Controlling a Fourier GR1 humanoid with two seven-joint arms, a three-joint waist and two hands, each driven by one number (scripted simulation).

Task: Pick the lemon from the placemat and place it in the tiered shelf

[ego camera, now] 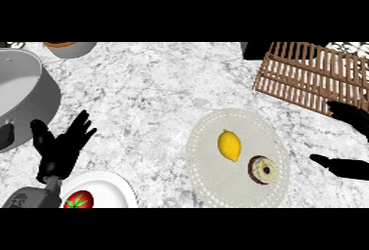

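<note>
A yellow lemon (230, 145) lies on the round pale placemat (216, 180) right of centre, with a small pale-topped cake (263, 170) just beside it to the lower right. The brown slatted tiered shelf (311, 75) stands at the upper right. My right hand (351, 141) comes in from the right edge, open, its thumb and fingers spread apart and clear of the lemon, right of the mat. At the lower left my left hand (61, 146) rests open with its fingers pointing up.
A large grey pot (25, 93) fills the left edge. A white plate (119, 188) with a red tomato (78, 199) sits at the lower left below my left hand. A grey bowl (71, 48) is at the top left.
</note>
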